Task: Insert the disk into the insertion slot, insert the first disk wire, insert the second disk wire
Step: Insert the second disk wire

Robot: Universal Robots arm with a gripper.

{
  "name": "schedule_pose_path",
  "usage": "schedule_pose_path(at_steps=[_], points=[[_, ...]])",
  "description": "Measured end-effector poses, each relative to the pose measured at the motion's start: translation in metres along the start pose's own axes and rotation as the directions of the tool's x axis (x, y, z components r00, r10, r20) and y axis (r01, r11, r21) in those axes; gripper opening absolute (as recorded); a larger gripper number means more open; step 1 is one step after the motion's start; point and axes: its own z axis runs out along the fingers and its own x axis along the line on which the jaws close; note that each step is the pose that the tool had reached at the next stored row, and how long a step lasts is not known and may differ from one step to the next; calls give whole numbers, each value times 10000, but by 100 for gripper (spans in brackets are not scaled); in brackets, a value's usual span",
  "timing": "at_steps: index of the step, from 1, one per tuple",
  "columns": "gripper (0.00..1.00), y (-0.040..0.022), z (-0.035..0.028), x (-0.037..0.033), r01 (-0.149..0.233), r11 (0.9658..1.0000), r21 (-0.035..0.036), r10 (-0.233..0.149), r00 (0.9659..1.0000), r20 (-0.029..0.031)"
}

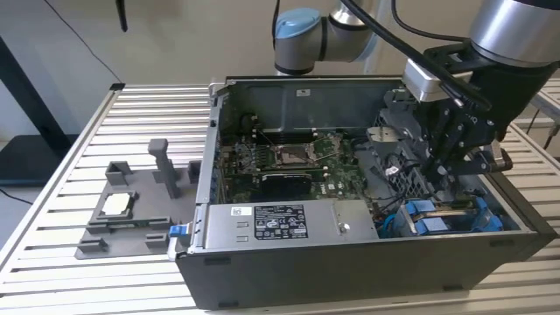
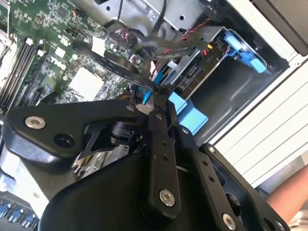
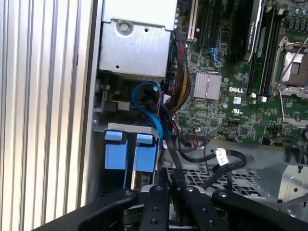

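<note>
Disk wire (image 2: pixel 120 67) — a flat black cable — is pinched between the closed fingertips of the gripper (image 2: pixel 156 91), just above the blue-tabbed insertion slot (image 3: pixel 130 149) — the green motherboard (image 3: pixel 231 96) lies beyond inside the open computer case (image 1: pixel 350 262).

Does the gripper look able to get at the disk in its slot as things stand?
Probably yes: the gripper hangs inside the open case just above the disk in the insertion slot, nothing solid between. It is already shut on a black cable, and loose cables crowd the approach.
</note>
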Motion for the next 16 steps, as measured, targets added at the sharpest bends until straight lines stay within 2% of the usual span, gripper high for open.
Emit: schedule_pose_path(at_steps=[5,12,16], points=[[16,-59,45,63,-13,9998,-181,14,10000,19],[16,-148,117,147,-24,9994,-352,25,10000,35],[16,-221,147,183,-31,9989,-458,33,10000,45]])
